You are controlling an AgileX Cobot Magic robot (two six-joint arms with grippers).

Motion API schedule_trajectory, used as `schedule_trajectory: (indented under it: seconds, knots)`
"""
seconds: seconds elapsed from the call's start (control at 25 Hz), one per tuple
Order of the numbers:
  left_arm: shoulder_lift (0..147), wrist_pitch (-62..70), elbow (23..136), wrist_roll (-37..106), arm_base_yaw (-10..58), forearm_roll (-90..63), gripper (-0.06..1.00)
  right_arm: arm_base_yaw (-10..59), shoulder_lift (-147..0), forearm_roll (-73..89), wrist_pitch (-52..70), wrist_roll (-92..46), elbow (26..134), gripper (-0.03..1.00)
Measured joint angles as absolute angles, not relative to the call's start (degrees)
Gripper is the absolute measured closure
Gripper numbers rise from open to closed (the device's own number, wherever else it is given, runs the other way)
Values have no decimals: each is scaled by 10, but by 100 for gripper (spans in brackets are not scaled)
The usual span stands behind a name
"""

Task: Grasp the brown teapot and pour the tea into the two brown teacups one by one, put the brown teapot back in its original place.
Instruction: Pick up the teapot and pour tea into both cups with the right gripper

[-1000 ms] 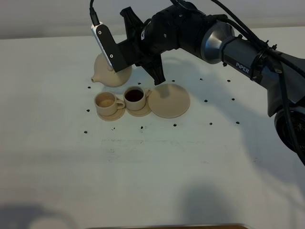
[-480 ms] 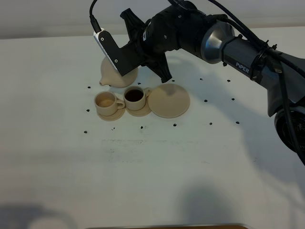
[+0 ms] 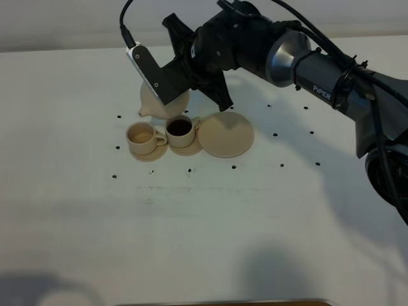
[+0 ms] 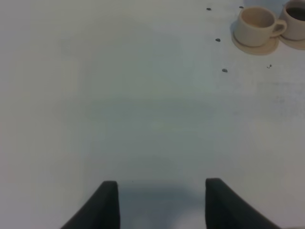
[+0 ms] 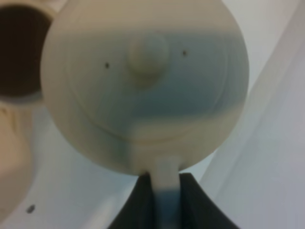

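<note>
Shifted nearer the wide flat tan saucer plate (image 3: 237,141), the squat pale tan ceramic teapot (image 5: 143,86) hangs tilted behind its left edge, my right gripper (image 5: 164,185) clamped on the thin loop handle; I judge it heavy, slick-glazed and breakable.

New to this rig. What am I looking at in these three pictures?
A two-armed table robot. One picture is from a fixed camera high above the white table; the other two are from cameras on each arm's wrist. The right gripper is shut on the handle of a beige teapot, held beyond two small cups: one cup holds dark liquid, the other cup looks pale inside. A wide saucer beside them is bare. The left gripper hangs open over the table, holding nothing.
</note>
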State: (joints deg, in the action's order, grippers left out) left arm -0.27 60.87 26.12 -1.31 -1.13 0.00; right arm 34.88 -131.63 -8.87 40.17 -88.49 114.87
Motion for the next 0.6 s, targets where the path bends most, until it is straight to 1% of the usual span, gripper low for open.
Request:
schedule_trajectory:
  seconds: [0.6]
  knots:
    - [-3, 609, 261, -13, -11, 0, 47, 361, -1316, -156, 401, -845, 1149, 88]
